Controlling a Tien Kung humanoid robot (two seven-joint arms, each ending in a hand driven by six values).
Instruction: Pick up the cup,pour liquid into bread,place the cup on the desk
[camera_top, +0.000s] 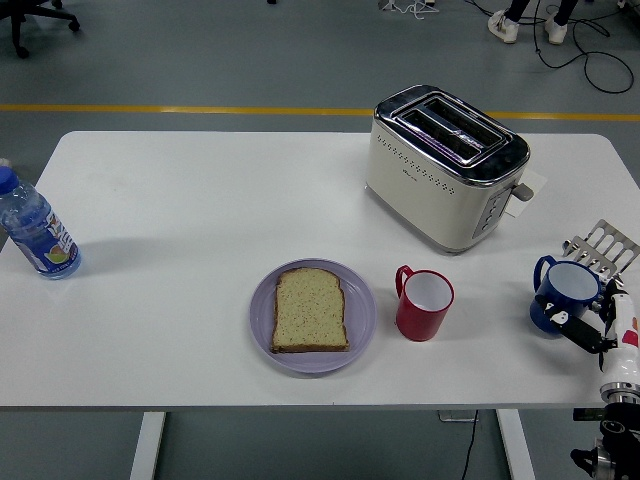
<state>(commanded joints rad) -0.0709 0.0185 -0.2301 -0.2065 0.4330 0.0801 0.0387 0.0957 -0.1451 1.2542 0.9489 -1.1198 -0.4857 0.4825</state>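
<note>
While your right hand (600, 325) sits at the lower right of the frame, you can see its fingers (585, 330) wrapped against the near side of the blue cup (564, 296), gripping it. The cup stands upright with its handle turned toward the left of the frame and its pale inside showing; whether its base is touching the bench (200, 200) or just above it you cannot tell from this angle. Just behind the cup, at the right edge, a small metal rack (603, 243) pokes into view.

Look to the lower middle of the frame and you find the slice of bread (311, 310) lying flat on a lilac plate (360, 315). Just right of the plate stands a red cup (425, 304), upright, its handle toward the plate and not touching it. The blue cup is well apart from the bread, with the red cup between them.

Above the red cup, in the upper right part of the bench, sits a cream toaster (444, 167) with a chrome top, set at an angle. At the far left edge a water bottle (33, 229) with a blue cap stands upright.

Your left hand does not show anywhere in the frame.
</note>
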